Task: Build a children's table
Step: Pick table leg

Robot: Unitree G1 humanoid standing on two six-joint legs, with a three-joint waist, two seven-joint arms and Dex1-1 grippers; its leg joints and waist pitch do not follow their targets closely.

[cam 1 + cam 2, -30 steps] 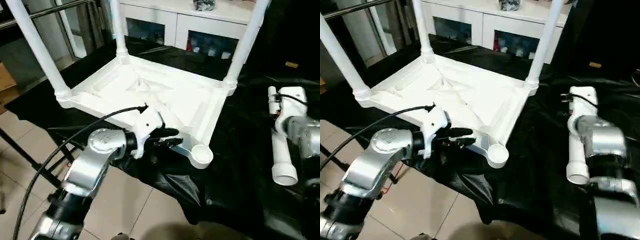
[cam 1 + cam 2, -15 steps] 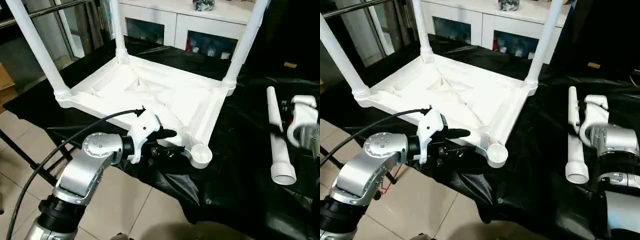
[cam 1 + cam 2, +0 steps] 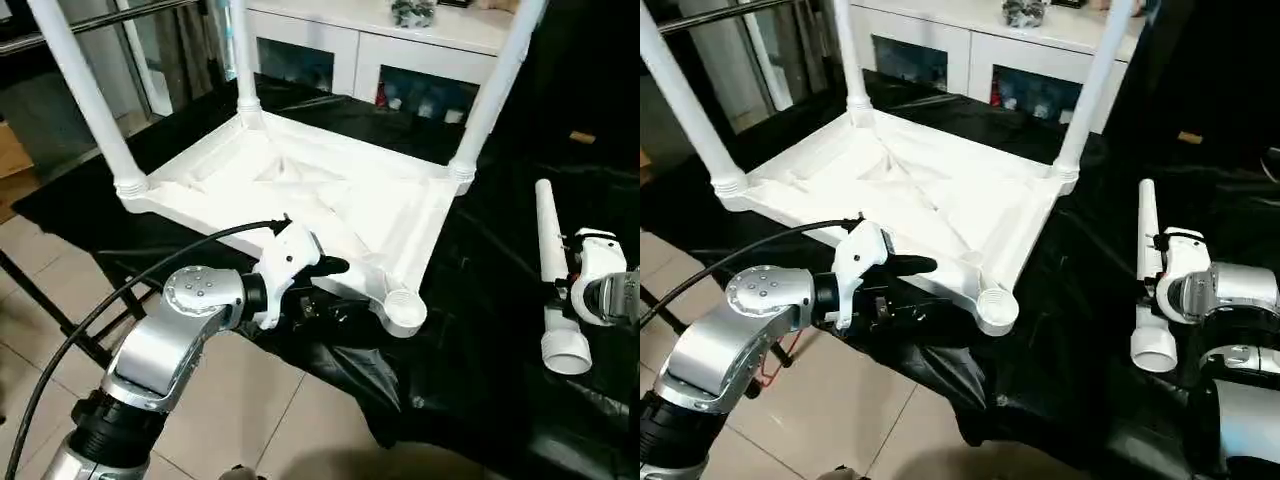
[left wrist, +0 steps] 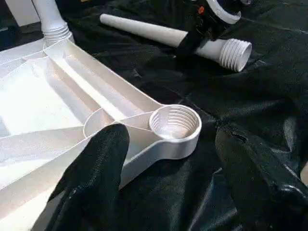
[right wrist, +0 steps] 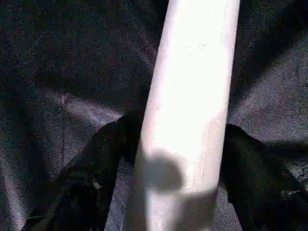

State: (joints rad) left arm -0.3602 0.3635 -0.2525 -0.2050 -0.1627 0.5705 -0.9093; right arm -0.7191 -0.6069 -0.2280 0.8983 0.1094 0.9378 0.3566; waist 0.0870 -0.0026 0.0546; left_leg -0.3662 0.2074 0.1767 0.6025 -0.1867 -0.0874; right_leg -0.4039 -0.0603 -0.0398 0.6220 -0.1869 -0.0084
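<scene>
Tabletop (image 3: 330,200) lies upside down on the black-draped worktop (image 3: 480,330), ribbed underside facing up. Three legs stand upright in corner sockets: one at the near-left corner (image 3: 85,95), one at the far-left corner (image 3: 240,55), one at the far-right corner (image 3: 495,85). The near-right socket (image 3: 404,310) is empty; its threaded bore shows in the left wrist view (image 4: 174,122).

Fourth leg (image 3: 553,270) lies flat on the cloth, well apart from the tabletop on its right, wide threaded end toward the robot, narrow end pointing away.

Left pincer (image 3: 325,290): open, nothing held. It sits at the near edge of the tabletop, just beside the empty socket. In the wrist view one finger (image 4: 98,173) overlaps the tabletop rim, the other is over the cloth past the socket. Contact with the rim: cannot tell.

Right pincer (image 5: 166,159): the fingers (image 5: 91,178) straddle the lying leg near its wide end, one on each side. Narrow gaps show between pads and tube in the right wrist view, so the jaws stand open around it, not clamped. The leg rests on the cloth.

White cabinet (image 3: 400,45) with glass doors stands behind the worktop.
</scene>
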